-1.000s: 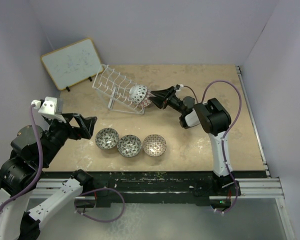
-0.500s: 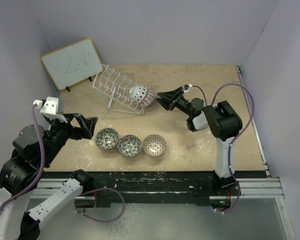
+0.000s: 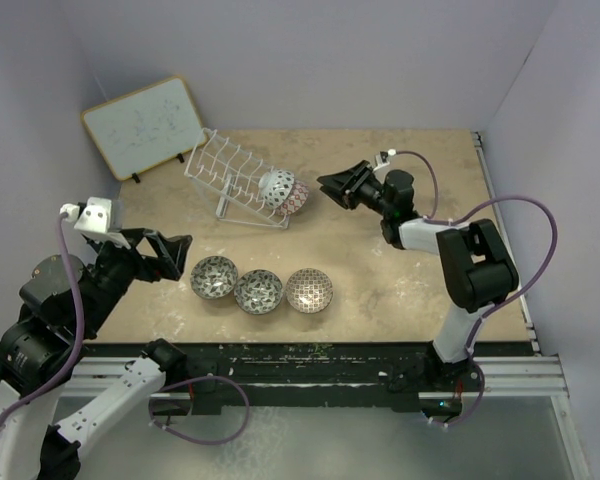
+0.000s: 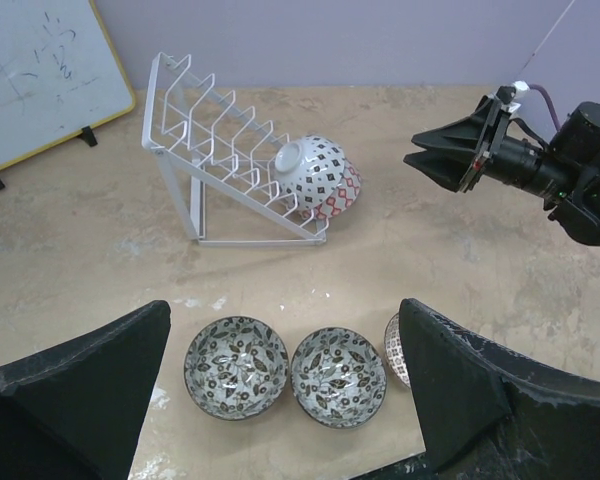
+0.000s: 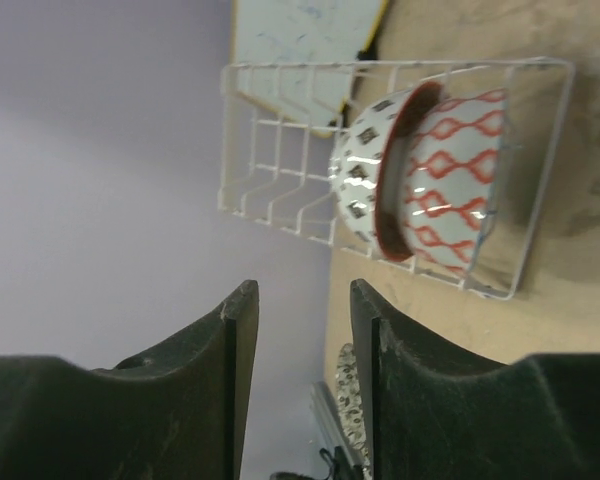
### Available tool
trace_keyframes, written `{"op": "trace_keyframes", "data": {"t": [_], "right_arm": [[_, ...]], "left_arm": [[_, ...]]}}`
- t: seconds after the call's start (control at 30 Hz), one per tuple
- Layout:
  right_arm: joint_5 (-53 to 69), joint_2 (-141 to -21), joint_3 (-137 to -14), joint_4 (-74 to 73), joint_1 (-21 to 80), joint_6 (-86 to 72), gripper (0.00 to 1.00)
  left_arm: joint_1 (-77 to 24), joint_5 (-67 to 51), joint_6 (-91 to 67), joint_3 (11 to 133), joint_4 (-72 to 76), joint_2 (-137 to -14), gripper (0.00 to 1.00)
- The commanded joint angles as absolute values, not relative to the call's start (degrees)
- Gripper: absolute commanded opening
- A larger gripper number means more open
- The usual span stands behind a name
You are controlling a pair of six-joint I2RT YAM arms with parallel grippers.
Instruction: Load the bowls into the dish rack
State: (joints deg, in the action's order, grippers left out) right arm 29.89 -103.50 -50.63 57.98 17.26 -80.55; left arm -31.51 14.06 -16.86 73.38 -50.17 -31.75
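Racked: two bowls (image 3: 276,186) in the dish rack (image 3: 225,165).
Waiting: three bowls (image 3: 259,291), a row along the near edge.
Left gripper (image 3: 187,256): wide, empty, just left of that row, the nearer arm.
Right gripper (image 3: 326,192): parted, empty, beside the rack.

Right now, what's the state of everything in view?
dish rack, holds two bowls
pink-red bowl, on edge in rack
blue bowl, on edge in rack, against pink-red bowl
grey-black bowls, upright on table
beige-brown bowl, upright on table
left gripper, open, empty
right gripper, open, empty
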Motion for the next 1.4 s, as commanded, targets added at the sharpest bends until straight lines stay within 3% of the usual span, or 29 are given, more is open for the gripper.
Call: {"op": "trace_keyframes", "data": {"t": [0.0, 0.1, 0.47, 1.37], "right_arm": [[24.33, -102.0, -55.36, 42.9, 17.06, -72.8, 0.41], [22.86, -102.7, -57.15, 38.24, 17.12, -70.73, 0.36], [15.26, -107.12, -70.27, 16.8, 17.38, -61.82, 0.36], [7.96, -115.53, -78.18, 9.82, 21.48, -59.65, 0.35]], "left_arm": [[-31.29, 15.28, -15.67, 73.65, -47.71, -31.21, 0.99], [-31.29, 15.53, -15.32, 73.72, -47.8, -31.12, 0.99], [-31.29, 16.4, -14.08, 74.47, -47.99, -31.29, 0.99], [-31.29, 18.72, -13.75, 75.76, -50.86, -29.67, 0.99]]}}
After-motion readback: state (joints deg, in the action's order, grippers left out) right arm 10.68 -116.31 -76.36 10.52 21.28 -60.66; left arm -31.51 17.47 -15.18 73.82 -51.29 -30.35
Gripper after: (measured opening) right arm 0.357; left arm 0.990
